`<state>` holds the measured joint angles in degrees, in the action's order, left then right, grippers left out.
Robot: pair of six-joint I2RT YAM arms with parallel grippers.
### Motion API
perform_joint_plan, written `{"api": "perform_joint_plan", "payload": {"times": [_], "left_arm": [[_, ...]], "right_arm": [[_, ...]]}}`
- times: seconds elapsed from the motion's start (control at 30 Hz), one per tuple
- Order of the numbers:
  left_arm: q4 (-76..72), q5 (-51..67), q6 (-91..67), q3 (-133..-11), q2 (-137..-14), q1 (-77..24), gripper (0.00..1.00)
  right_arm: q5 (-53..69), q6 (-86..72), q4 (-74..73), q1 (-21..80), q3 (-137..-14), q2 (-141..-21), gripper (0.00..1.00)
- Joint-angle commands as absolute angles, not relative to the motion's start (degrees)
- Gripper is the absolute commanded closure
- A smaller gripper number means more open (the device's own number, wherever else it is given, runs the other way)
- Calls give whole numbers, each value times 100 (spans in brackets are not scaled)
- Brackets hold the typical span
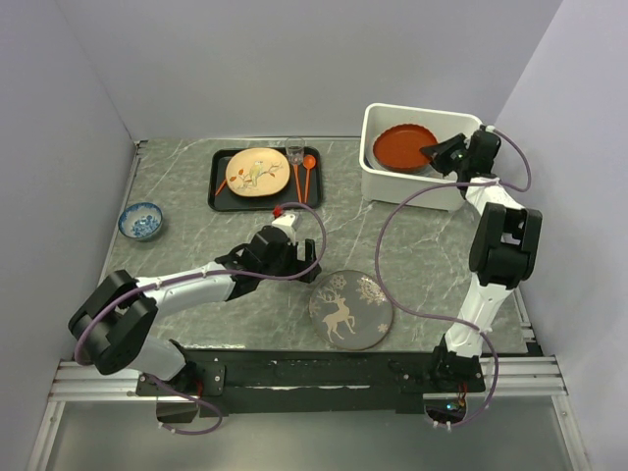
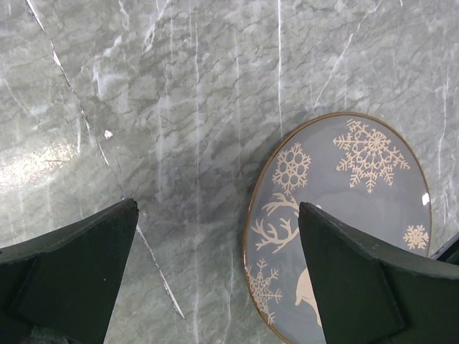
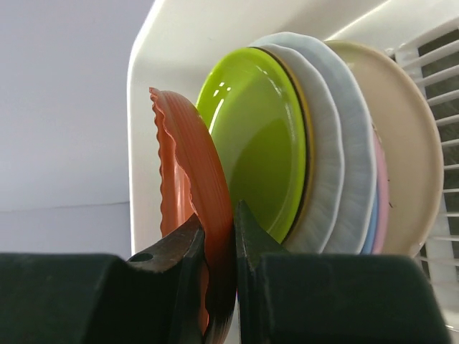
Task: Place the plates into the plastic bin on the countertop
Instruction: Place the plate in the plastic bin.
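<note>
Right gripper [image 3: 219, 233]: pressed together on the rim of the red-brown plate [image 3: 188, 165], with one finger on each face. It holds the plate on its edge inside the plastic bin [image 3: 208, 43], because an upright plate takes less room there.
Red-brown plate: at the open end of the row in the bin, with a gap between it and the lime green plate [image 3: 258, 143]. It does not lean on anything yet, so I judge that the grip is what keeps it up.
Row in the bin: behind the lime green plate stand two white plates, a blue plate, a pink plate [image 3: 380, 193] and a beige plate [image 3: 412, 143]. They lean one on another towards the bin's slotted side.
Left gripper [image 2: 215, 208]: spread wide, with nothing between the fingers. It hangs over the countertop [image 2: 179, 107], well apart from the bin on the near left.
Reindeer plate [image 2: 344, 208]: grey with a gold rim, lying flat on the countertop, on the near side of the bin and just beside the left gripper. I think the open jaws are ready for it.
Cream floral plate [image 1: 257, 172]: on the black tray [image 1: 224, 191], left of the bin, not yet moved.
Step in hand: setting the red-brown plate against the row.
Risk: if it is let go too upright, it can tip away from the row.
</note>
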<state>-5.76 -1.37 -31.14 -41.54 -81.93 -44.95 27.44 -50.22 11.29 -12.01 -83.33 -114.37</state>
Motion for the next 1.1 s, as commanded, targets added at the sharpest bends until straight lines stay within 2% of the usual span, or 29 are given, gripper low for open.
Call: {"api": "perform_joint_plan", "payload": {"times": [0.0, 0.17, 0.37, 0.43, 0.47, 0.53, 0.57, 0.67, 0.87, 1.07], "left_arm": [[-677, -167, -3182, -4324, -8174, -4482, 1], [-642, -211, -3147, -4298, -8095, -4482, 1], [-633, -132, -3155, -4342, -8165, -4482, 1], [-659, -106, -3155, -4333, -8165, -4482, 1], [-659, -105, -3164, -4333, -8148, -4474, 1], [-650, -97, -3164, -4324, -8121, -4482, 1], [-650, -88, -3164, -4307, -8095, -4482, 1], [-659, -105, -3164, -4263, -8016, -4482, 1], [-721, -44, -3182, -4236, -8007, -4482, 1], [-721, -44, -3252, -4175, -8033, -4474, 1]], "right_arm": [[2716, -4957, 1257, -1239, -8701, -11496, 100], [2725, -4931, 1056, -1231, -8911, -11654, 100], [2645, -4738, 835, -1239, -9061, -11681, 92], [2593, -4720, 748, -1239, -9114, -11663, 77], [2558, -4694, 730, -1239, -9123, -11646, 65], [2496, -4615, 564, -1230, -9228, -11637, 53], [2409, -4571, 449, -1230, -9298, -11663, 41], [2094, -4237, -156, -1222, -9641, -11611, 26], [1109, -3534, -791, -1125, -9756, -11023, 9], [554, -3190, -879, -1064, -9606, -10398, 6]]}}
